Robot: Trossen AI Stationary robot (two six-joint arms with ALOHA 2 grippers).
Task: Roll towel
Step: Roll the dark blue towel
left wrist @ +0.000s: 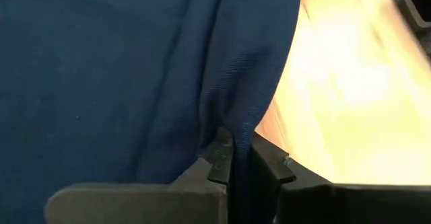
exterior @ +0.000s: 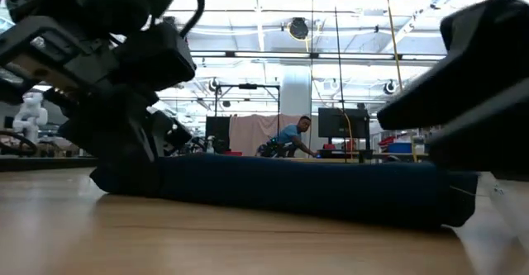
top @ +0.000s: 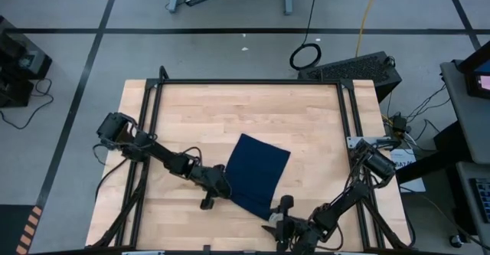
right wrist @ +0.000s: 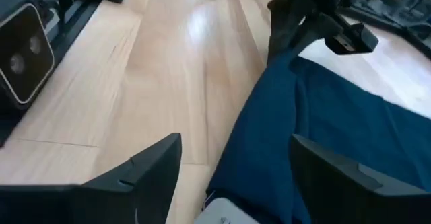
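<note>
Wooden table: the towel lies lower centre in the high view, long axis running upper right to lower left. The low view shows a rolled near edge. Left gripper is clamped on the towel's left edge. Right gripper stands spread wide at the towel's lower corner, holding nothing.

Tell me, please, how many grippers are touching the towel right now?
1: the left gripper is shut on the towel's left edge. The right gripper is open at its near corner, not gripping.
</note>
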